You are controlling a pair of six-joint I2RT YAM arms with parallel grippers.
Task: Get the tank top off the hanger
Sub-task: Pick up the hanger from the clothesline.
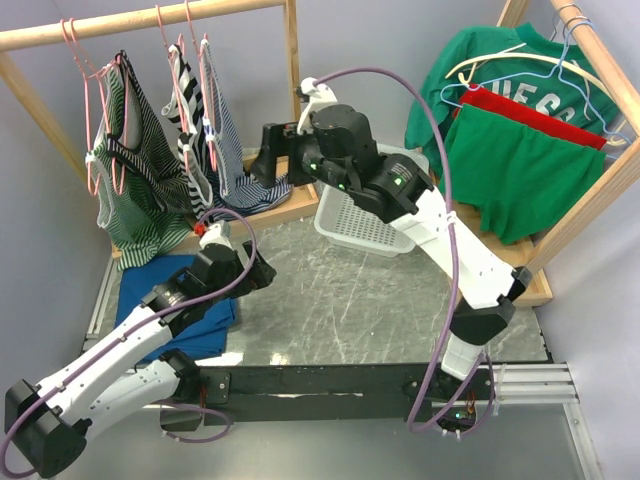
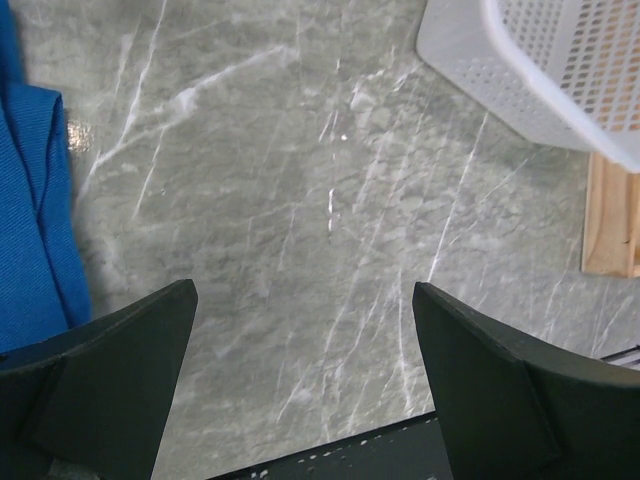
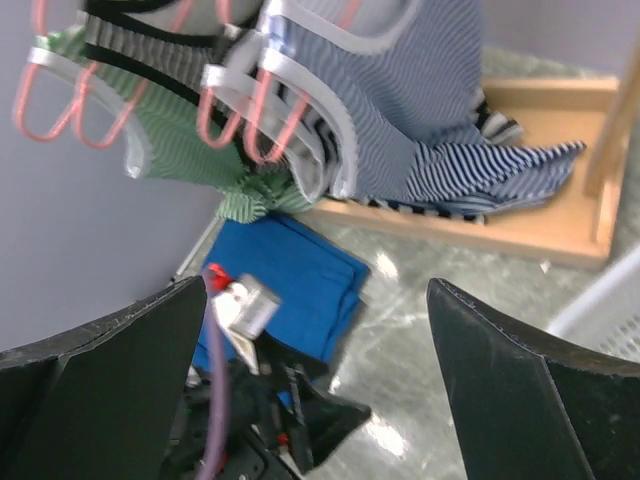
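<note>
**Overhead view, upper left.** Three striped tank tops are hanging on pink hangers [image 1: 98,110] from one wooden rail [image 1: 150,22]. They are one green-striped tank top [image 1: 135,195], one black-and-white tank top [image 1: 186,120] and one blue-striped tank top [image 1: 232,150]. The hem of the blue-striped one is trailing onto the rack's wooden base. None is off its hanger.

**Centre.** The right gripper [image 1: 262,160] is pointing toward the blue-striped tank top and is near it. Its two fingers [image 3: 120,350] are standing wide apart, released, with nothing between them.

**Lower left.** The left gripper [image 1: 258,270] is hovering over the marbled table [image 1: 340,300]. Its two fingers [image 2: 110,360] are likewise spread and are grasping nothing. One folded blue cloth [image 1: 150,280] is lying beside it.

**Centre right.** One white perforated basket [image 1: 360,225] is sitting on the table.

**Upper right.** Two green garments [image 1: 530,175] and one red garment [image 1: 530,115] are hanging on a second rack.
</note>
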